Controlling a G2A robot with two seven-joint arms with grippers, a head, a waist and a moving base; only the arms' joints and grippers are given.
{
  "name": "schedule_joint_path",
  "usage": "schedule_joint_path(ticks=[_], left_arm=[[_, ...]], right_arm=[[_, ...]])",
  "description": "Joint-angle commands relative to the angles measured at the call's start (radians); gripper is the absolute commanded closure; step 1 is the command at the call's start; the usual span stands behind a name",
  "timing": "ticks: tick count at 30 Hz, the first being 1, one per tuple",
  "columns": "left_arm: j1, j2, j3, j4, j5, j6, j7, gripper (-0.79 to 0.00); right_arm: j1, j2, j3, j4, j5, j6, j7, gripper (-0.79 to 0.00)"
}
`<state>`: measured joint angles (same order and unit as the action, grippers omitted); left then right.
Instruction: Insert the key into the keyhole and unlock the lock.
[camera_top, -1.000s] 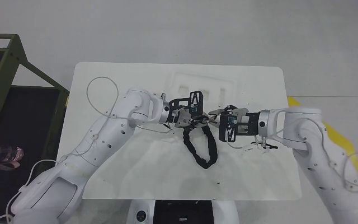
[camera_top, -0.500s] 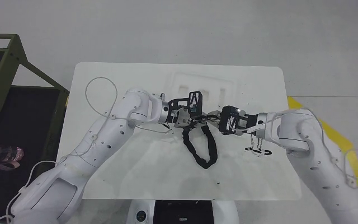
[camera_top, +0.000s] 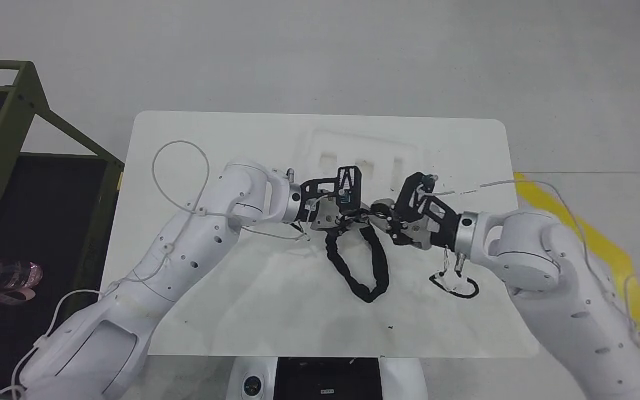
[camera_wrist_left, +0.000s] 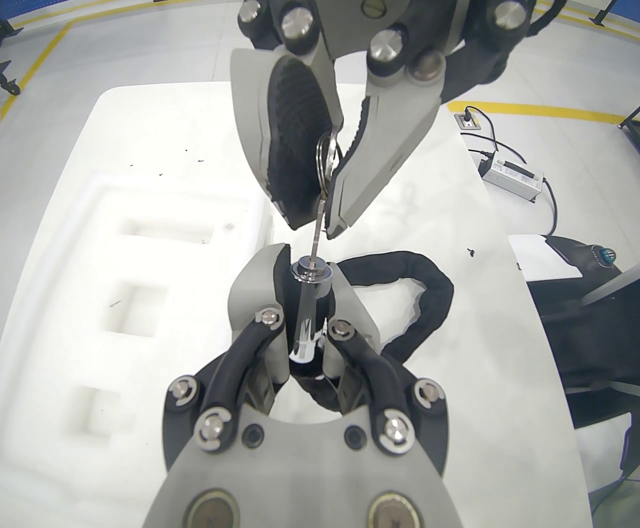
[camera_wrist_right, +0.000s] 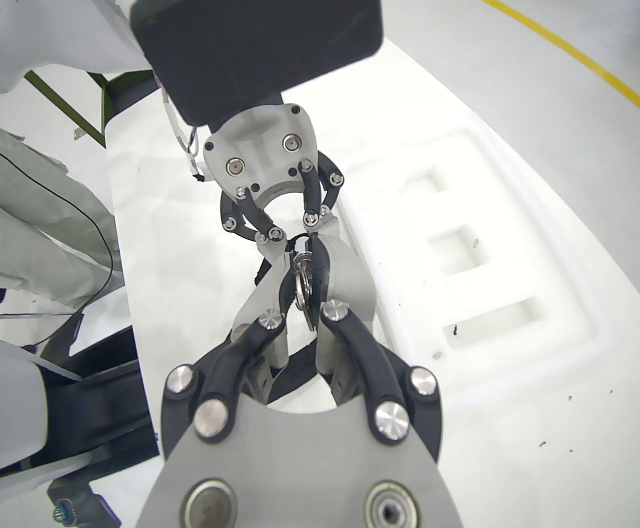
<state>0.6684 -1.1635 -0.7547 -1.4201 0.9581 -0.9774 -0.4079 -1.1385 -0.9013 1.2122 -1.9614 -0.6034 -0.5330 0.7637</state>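
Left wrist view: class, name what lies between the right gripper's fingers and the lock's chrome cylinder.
The key bridges it: its thin blade runs from the fingers to the cylinder, as the left wrist view shows.

bright, even light; soft shadows

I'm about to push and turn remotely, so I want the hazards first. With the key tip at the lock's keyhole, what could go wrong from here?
1. The right claw pinches the key by its head, together with its ring. The blade looks slightly tilted to the lock barrel, so pushing may pivot it rather than seat it.
2. The left claw grips the smooth chrome barrel by its sides, so turning the key might spin it in that grip.
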Motion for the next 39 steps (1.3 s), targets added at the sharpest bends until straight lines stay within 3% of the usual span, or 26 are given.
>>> schedule_joint_path(ticks=[1, 3, 4, 5, 9, 11, 16, 21, 24, 32, 34, 36, 39], left_arm=[[0.000, 0.001, -0.002, -0.005, -0.001, 0.000, -0.004, 0.000], [0.000, 0.001, -0.005, -0.009, -0.003, -0.001, -0.008, 0.000], [0.001, 0.002, -0.007, -0.011, -0.004, 0.000, -0.009, 0.000], [0.001, 0.003, -0.010, -0.012, -0.006, 0.000, -0.011, 0.000], [0.009, 0.009, -0.031, -0.023, -0.009, 0.004, -0.016, 0.000], [0.014, 0.013, -0.043, -0.031, -0.010, 0.002, -0.019, 0.000], [0.035, 0.023, -0.081, -0.057, -0.029, 0.005, 0.004, 0.000], [0.040, 0.026, -0.092, -0.080, -0.052, -0.004, 0.009, 0.000], [0.036, 0.025, -0.092, -0.084, -0.065, -0.005, 0.013, 0.000], [0.038, 0.023, -0.095, -0.081, -0.090, -0.004, 0.044, 0.000], [0.039, 0.023, -0.097, -0.079, -0.095, -0.004, 0.048, 0.000], [0.041, 0.023, -0.099, -0.078, -0.100, -0.003, 0.052, 0.000], [0.044, 0.023, -0.103, -0.073, -0.105, -0.003, 0.056, 0.000]], right_arm=[[-0.012, 0.001, 0.008, -0.008, 0.019, 0.035, 0.005, -0.228], [-0.023, 0.001, 0.018, -0.020, 0.031, 0.058, 0.002, -0.413], [-0.028, 0.002, 0.024, -0.026, 0.033, 0.066, 0.000, -0.643], [-0.034, 0.002, 0.034, -0.032, 0.040, 0.075, -0.010, -0.723], [-0.074, 0.007, 0.086, -0.033, 0.047, 0.086, -0.050, -0.785], [-0.099, 0.010, 0.110, -0.029, 0.042, 0.075, -0.069, -0.760], [-0.150, 0.013, 0.124, -0.007, 0.009, 0.017, -0.124, -0.616], [-0.155, 0.002, 0.064, 0.048, -0.026, -0.018, -0.210, -0.505], [-0.141, -0.009, 0.020, 0.080, -0.037, -0.011, -0.267, -0.382], [-0.097, -0.035, -0.064, 0.152, -0.067, 0.017, -0.369, -0.311], [-0.084, -0.040, -0.078, 0.158, -0.079, 0.013, -0.388, -0.249], [-0.072, -0.045, -0.090, 0.168, -0.085, 0.014, -0.401, 0.000], [-0.061, -0.050, -0.100, 0.181, -0.091, 0.016, -0.407, 0.000]])
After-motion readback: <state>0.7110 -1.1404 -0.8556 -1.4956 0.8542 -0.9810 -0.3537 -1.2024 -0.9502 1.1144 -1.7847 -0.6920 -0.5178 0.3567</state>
